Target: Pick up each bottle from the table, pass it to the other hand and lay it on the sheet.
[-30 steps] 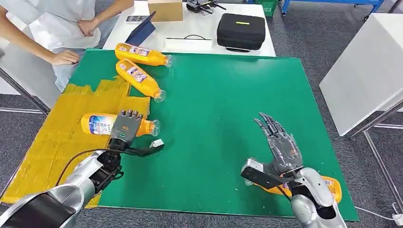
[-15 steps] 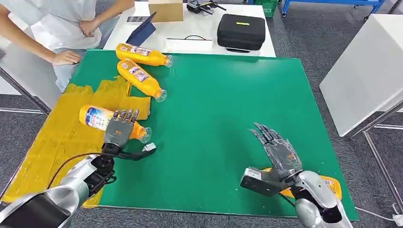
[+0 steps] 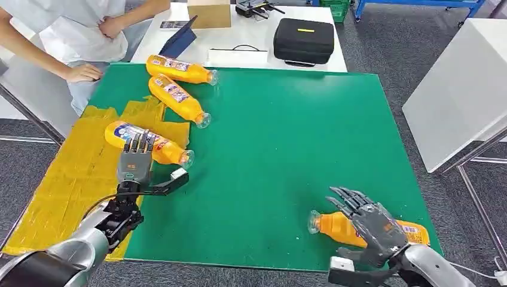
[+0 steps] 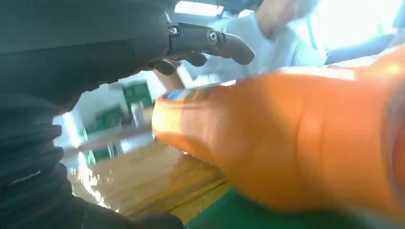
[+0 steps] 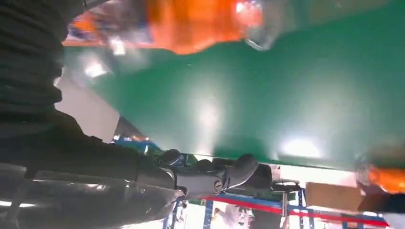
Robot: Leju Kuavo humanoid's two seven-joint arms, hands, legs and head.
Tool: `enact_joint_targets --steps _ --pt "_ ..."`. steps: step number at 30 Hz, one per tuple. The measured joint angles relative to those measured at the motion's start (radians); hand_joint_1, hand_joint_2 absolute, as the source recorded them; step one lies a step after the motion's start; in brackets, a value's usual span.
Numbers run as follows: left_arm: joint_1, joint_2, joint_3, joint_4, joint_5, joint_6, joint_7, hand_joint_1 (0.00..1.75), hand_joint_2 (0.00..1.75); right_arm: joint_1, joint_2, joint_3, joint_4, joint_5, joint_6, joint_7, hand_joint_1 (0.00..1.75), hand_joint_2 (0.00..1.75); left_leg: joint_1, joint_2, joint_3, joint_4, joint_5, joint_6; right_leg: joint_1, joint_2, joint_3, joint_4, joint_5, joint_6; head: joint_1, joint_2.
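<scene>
While the left hand [image 3: 136, 166] hovers spread over a smooth orange bottle [image 3: 149, 143] lying on the crinkled yellow sheet [image 3: 72, 173], the right hand [image 3: 373, 224] moves spread above another bottle [image 3: 335, 227] on the green desk [image 3: 287, 131]. Left wrist view: blurred orange plastic [image 4: 286, 143] beside dark fingers [image 4: 210, 40].

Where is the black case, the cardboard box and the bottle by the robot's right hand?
black case [image 3: 303, 39], head view, middle of its lid
cardboard box [image 3: 208, 13], head view, front face
bottle [image 3: 338, 228], head view, orange body near the neck
</scene>
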Motion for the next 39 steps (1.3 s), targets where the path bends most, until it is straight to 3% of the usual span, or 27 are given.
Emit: enact_joint_targets --steps 4,5,11,16,24,39 --pt "0.001 -0.028 0.1 -0.017 0.052 0.0 -0.117 0.0 1.75 0.063 -0.03 -0.109 -0.064 0.006 0.057 0.024 0.0 0.0 -0.001 0.0 0.0 0.0 0.0 0.001 -0.001 0.0 0.0 0.0 0.0 0.0 0.0 0.0" --pt "0.001 -0.039 0.128 -0.021 0.071 0.0 -0.153 0.0 1.75 0.073 -0.031 -0.139 -0.069 0.006 0.071 0.027 0.0 1.75 -0.001 0.0 0.0 0.0 0.0 0.001 -0.001 0.0 0.0 0.0 0.0 0.0 0.0 0.0" --pt "0.019 -0.133 0.297 -0.128 0.202 -0.01 -0.472 0.0 1.75 0.113 -0.035 -0.297 -0.056 0.048 0.135 0.021 0.0 1.75 -0.005 0.0 -0.001 0.0 -0.001 0.004 -0.005 0.0 0.0 0.0 0.001 0.003 0.0 0.0" --pt "0.072 -0.209 0.354 -0.343 0.49 -0.199 -0.659 0.0 1.75 0.142 -0.035 -0.362 -0.027 0.082 0.141 0.04 0.0 1.75 -0.005 0.0 -0.001 0.0 -0.003 0.006 -0.005 0.0 0.0 0.0 0.0 0.004 0.0 0.0" --pt "0.203 -0.246 0.343 -0.691 0.637 -0.312 -0.675 0.0 1.75 0.161 -0.015 -0.371 0.046 0.089 0.113 0.037 0.0 1.75 -0.005 0.001 0.0 0.0 -0.005 0.005 -0.005 0.002 0.0 0.0 -0.002 0.006 0.0 0.0" --pt "0.306 -0.246 0.254 -0.913 0.559 -0.215 -0.674 0.0 1.75 0.038 0.074 -0.225 0.297 0.135 0.041 0.031 0.0 1.75 -0.005 0.001 0.0 0.0 -0.005 0.005 -0.005 0.002 0.0 0.0 -0.002 0.006 0.0 0.0"
